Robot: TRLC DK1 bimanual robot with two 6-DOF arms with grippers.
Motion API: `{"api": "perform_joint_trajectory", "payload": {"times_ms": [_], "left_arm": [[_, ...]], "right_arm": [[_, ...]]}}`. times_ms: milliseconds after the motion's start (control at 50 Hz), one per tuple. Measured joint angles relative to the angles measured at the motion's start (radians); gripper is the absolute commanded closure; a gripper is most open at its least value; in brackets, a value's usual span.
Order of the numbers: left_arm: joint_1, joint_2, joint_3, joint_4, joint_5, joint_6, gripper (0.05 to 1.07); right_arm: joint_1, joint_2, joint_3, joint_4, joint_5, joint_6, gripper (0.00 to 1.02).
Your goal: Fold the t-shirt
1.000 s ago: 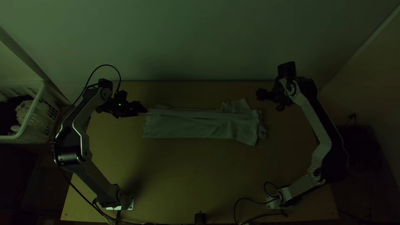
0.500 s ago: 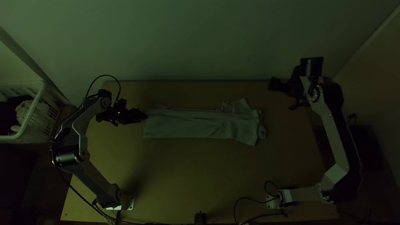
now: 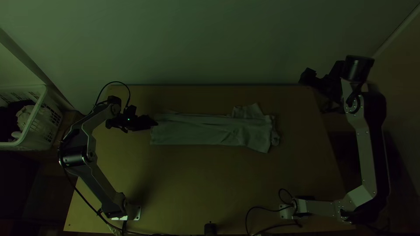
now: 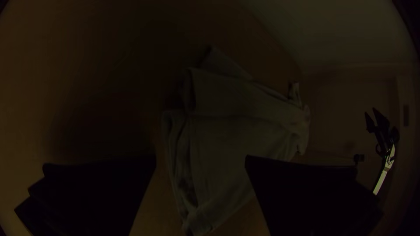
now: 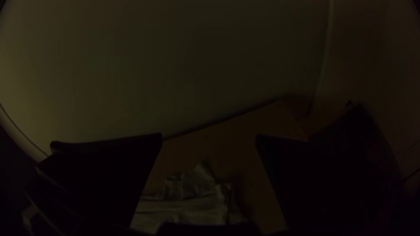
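T-shirt (image 3: pixel 210 133): folded into a long strip, lying nearer the tabletop's (image 3: pixel 197 183) far edge. Left gripper (image 3: pixel 155 123): at the strip's left end, fingers wide apart, no cloth pinched; contact cannot be told. Right gripper (image 3: pixel 305 77): by the far right corner, fingers wide apart, holding nothing, clear of the cloth.

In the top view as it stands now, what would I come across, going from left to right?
White basket → left hand → t-shirt, lying as a long folded strip → right hand.
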Motion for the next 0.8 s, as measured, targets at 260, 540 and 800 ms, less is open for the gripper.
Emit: {"api": "perform_joint_trajectory", "payload": {"times_ms": [260, 540, 800], "left_arm": [[-0.127, 0.002, 0.0, 0.045, -0.004, -0.059, 0.09], [-0.222, 0.002, 0.008, 0.081, -0.032, -0.127, 0.09], [-0.273, -0.004, 0.013, 0.114, -0.137, -0.185, 0.49]], "right_arm": [[-0.012, -0.018, 0.0, 0.001, -0.011, 0.007, 0.04], [-0.018, -0.045, 0.0, 0.0, -0.011, 0.008, 0.04], [-0.017, -0.093, -0.031, 0.013, -0.011, 0.021, 0.04]]}}
